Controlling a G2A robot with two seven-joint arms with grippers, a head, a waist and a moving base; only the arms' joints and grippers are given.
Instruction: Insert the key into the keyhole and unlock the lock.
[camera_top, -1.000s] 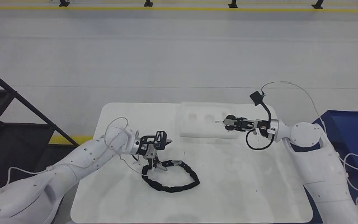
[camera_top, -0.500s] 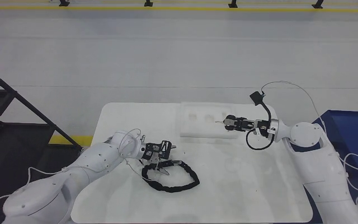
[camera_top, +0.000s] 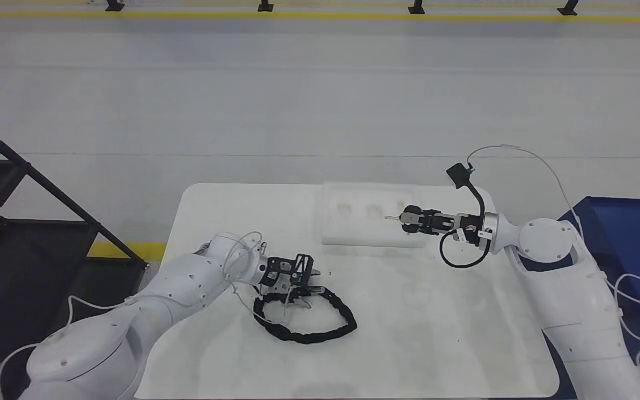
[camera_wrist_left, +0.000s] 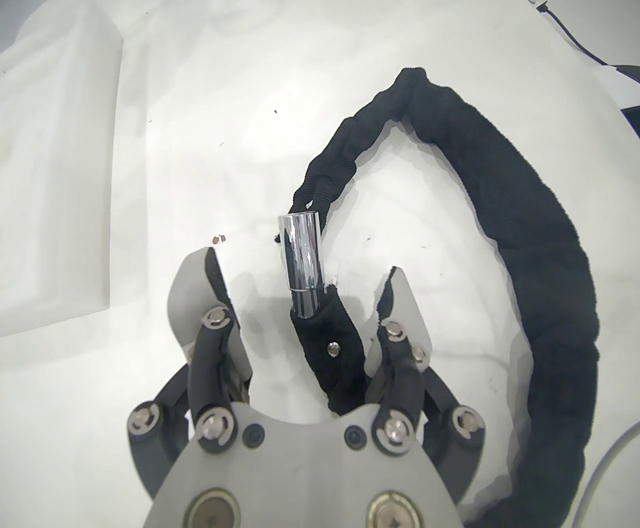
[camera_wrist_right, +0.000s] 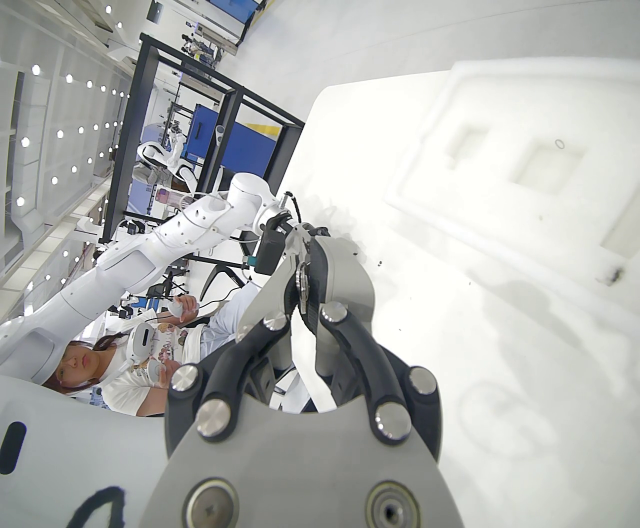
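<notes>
– Left end effector (camera_top: 292, 275), status?
– Low over the left half of the table (camera_top: 450, 340), released, fingers spread wide. In the left wrist view (camera_wrist_left: 300, 265) they straddle one end of the lock (camera_top: 320, 325) without closing on it.

– Lock, describe.
– Chain in a black fabric sleeve, lying flat on the table in a loop (camera_wrist_left: 540, 250). One sleeved end runs between the open fingers and carries a chrome cylinder (camera_wrist_left: 302, 255), which pokes out past the fingertips. The other sleeved end sits just beside the cylinder's far tip. Cannot tell if either finger touches the sleeve.

– Moving right?
– White foam tray (camera_top: 365, 215) at the table's back edge, near the lock but apart from it. Shallow square pockets in its top face, seen in the right wrist view (camera_wrist_right: 500, 175). One corner of it also shows in the left wrist view (camera_wrist_left: 50, 175).

– Key?
– Held in the air over the tray's right part, thin blade (camera_top: 391, 215) pointing left, roughly level. Well apart from the lock.

– Right end effector (camera_top: 405, 218)?
– Clenched on the key. In the right wrist view (camera_wrist_right: 307, 260) the two fingers press together on the key's silvery metal head (camera_wrist_right: 301, 282). The arm reaches in from the table's right side.
</notes>
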